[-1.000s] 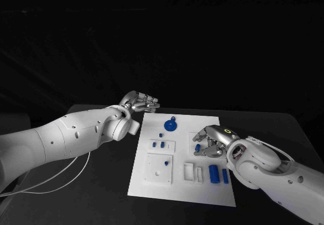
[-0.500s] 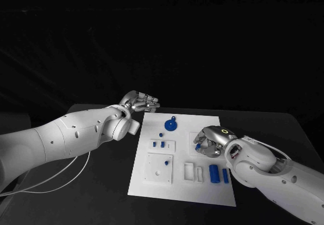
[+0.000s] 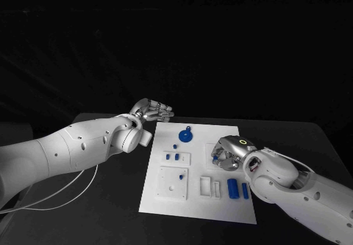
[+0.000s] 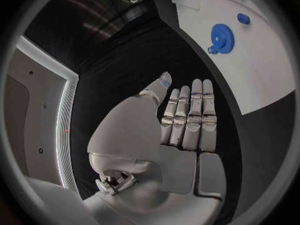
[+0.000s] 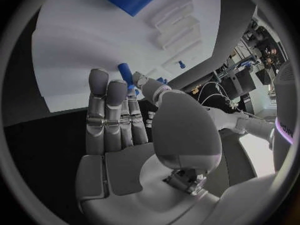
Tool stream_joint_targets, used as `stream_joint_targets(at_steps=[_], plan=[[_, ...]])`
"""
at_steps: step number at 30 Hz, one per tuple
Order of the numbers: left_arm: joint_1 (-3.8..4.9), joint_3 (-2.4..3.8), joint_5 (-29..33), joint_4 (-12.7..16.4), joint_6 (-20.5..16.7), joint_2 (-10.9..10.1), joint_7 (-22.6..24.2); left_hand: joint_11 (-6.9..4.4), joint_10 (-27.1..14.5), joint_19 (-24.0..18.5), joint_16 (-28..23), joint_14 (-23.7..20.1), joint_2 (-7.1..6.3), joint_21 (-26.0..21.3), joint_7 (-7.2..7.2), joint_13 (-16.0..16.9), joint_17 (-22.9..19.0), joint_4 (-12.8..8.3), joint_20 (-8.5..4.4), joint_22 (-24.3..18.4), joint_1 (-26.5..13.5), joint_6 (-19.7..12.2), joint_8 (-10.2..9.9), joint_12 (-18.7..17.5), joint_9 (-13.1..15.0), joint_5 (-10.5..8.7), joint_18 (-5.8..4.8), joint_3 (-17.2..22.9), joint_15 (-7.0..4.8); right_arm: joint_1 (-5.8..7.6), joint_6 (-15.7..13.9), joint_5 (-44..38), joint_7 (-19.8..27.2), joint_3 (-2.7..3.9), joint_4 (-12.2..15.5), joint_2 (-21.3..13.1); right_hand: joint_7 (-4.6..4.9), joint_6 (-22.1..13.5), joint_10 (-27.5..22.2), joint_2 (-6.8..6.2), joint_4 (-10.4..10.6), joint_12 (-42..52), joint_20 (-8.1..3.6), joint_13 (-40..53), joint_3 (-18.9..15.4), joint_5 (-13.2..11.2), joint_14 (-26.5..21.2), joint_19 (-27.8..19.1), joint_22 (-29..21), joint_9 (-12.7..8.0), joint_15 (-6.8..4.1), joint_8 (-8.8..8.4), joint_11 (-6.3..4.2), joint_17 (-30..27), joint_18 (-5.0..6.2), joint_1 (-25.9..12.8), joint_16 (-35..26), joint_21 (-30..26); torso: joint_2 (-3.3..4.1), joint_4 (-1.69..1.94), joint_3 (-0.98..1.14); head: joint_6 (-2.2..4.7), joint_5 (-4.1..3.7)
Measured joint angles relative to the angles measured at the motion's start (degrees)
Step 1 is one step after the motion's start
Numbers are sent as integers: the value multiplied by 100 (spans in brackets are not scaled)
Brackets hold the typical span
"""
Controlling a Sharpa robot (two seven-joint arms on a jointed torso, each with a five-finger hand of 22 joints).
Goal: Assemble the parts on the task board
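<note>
blue peg (image 5: 125, 74) sat pinched in the right robot hand (image 3: 227, 154) above the task board (image 3: 169, 204); left robot hand (image 3: 152, 111) hung open beside it. a loose pinch risked a drop.

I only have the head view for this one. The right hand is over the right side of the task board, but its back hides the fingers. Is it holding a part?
Observer: It looks so. In the right wrist view the right hand has a small blue part pinched between its thumb and fingertips, just above the task board.
Operator: And the left hand? From here I can't tell whether its fingers are curled.
Observer: The left wrist view shows the left hand holding nothing. Its fingers are straight and it is over the black table beside the board.
</note>
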Motion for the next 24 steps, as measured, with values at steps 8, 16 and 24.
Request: stream_joint_targets(at_steps=[8,16,24], plan=[[0,0,0,-4,7,0,-10,0,0,0,0,0,0,0,0,0,0,16,0,-6,0,0,0,0,0,0,0,15,0,0,-1,-153,-57,-18,-6,16,-3,40,64,100,-266,18,-20,0,158,-18,-2,19,158,-1,-38,-4,7,40,-47,-6,0,137,0,-1,-1,-5,-4],[0,-1,0,-10,14,-1,-31,0,0,0,0,0,0,0,0,0,0,16,0,-11,0,0,0,0,0,0,0,15,0,-4,-7,-312,-134,-31,64,16,-33,157,111,106,-444,0,-50,0,394,-40,21,-12,332,0,-61,-5,54,67,-101,1,-1,234,-2,-1,-2,-10,-4],[0,-2,0,-39,21,4,-51,0,0,0,0,0,0,0,0,0,-1,16,0,-11,0,0,0,0,0,0,0,15,0,7,-98,-403,-191,-17,342,-63,-56,191,112,125,-465,12,-71,0,436,-45,8,7,411,18,-76,-15,55,82,-145,-18,-23,323,-3,0,-2,3,1]])
